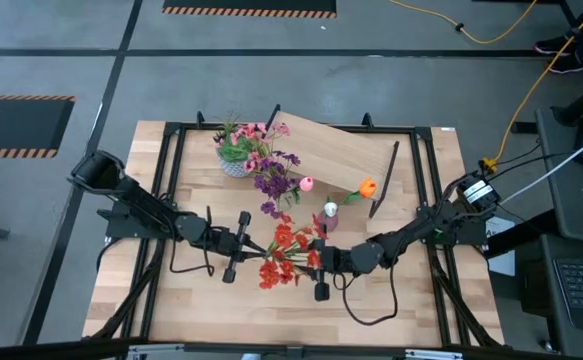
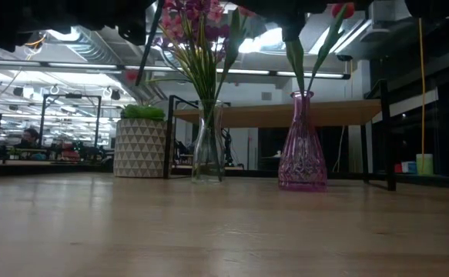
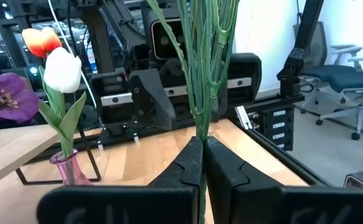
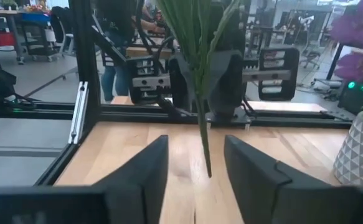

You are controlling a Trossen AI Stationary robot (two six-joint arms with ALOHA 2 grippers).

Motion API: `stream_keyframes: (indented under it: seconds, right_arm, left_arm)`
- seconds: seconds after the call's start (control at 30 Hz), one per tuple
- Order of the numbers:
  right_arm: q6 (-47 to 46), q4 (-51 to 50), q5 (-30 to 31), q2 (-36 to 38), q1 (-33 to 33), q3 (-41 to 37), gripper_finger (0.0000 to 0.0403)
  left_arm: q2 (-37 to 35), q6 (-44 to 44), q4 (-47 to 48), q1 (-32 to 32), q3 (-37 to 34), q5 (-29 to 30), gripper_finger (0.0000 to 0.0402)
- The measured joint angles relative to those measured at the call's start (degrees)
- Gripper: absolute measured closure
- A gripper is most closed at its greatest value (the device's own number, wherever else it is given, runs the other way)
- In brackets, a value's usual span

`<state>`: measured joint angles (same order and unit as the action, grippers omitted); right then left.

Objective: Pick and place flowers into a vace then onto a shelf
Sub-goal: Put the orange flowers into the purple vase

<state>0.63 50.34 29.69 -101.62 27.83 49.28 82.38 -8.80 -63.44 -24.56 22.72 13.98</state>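
Observation:
A red-orange bunch of flowers [image 1: 286, 255] stands upright in the air over the table's middle, held by my left gripper [image 3: 203, 144], which is shut on its green stems. My right gripper [image 4: 197, 168] faces it from the table's right. It is open, with a finger on either side of the stems' lower end, touching nothing. A pink vase [image 1: 329, 215] holds white and orange blooms. A clear vase [image 2: 208, 142] holds pink and purple flowers. The shelf [image 1: 341, 150] stands at the far side. My left gripper pinches the bunch's green stems [image 3: 201, 127] between its two fingers. The fingers lie level, coming from the table's left, across the stems. The bunch stands upright and lifted clear; its lower end [image 4: 206, 168] hangs free above the tabletop.
A white patterned pot with a green plant [image 1: 236, 160] stands at the far left beside the clear vase. Black frame rails [image 1: 171, 200] run around the table. Bare wooden tabletop [image 1: 221, 310] lies toward the near edge.

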Motion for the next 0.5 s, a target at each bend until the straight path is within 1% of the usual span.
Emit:
stream_keyframes:
  seconds: [0.1, 0.3, 0.37, 0.5]
  right_arm:
    - [1.44, 1.19, -0.01, 0.00, -0.15, 0.00, 0.0222]
    - [3.14, 4.46, -0.02, 0.00, -1.04, 0.00, 0.0182]
    - [3.80, 6.06, -0.66, 0.00, -1.51, 0.00, 0.0173]
    - [4.18, 7.66, -3.93, 0.00, -2.54, 0.00, 0.0166]
  left_arm:
    - [0.89, -0.25, -1.64, 0.00, 0.02, 0.02, 0.0398]
    - [4.03, -2.55, -10.07, 0.09, 0.08, 0.02, 0.0398]
    - [5.33, -2.91, -10.96, 0.42, 0.40, 0.02, 0.0398]
    - [8.13, -2.66, -11.93, 1.57, 2.23, -0.05, 0.0398]
